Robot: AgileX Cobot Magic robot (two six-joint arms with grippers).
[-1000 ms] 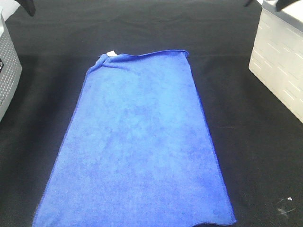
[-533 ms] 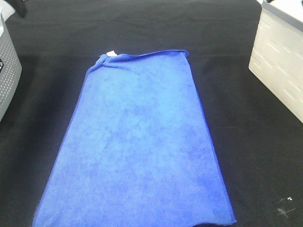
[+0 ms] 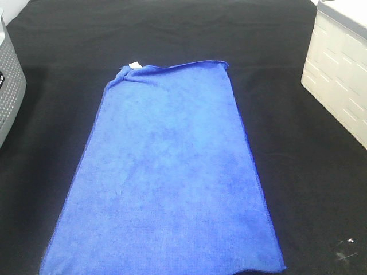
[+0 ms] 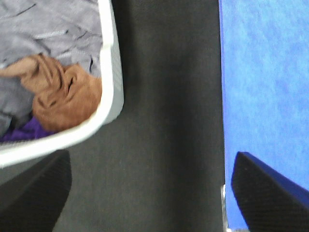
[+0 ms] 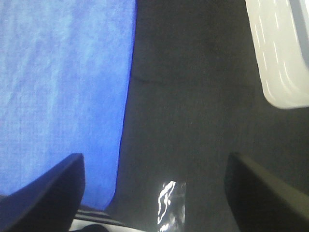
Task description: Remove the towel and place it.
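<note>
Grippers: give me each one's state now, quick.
Left gripper: open, holding nothing, over the black cloth between basket and towel.
Right gripper: open, holding nothing, beside the towel's edge.

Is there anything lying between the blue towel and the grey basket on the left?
Nothing but black cloth. In the high view, and the left wrist view too, the stretch between the towel and the basket is bare.

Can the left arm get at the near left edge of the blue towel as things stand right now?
Probably yes. The left gripper is open and holds nothing, above bare black cloth with the towel edge right beside one finger. The grey basket sits on the other side, so nothing lies between gripper and towel.
</note>
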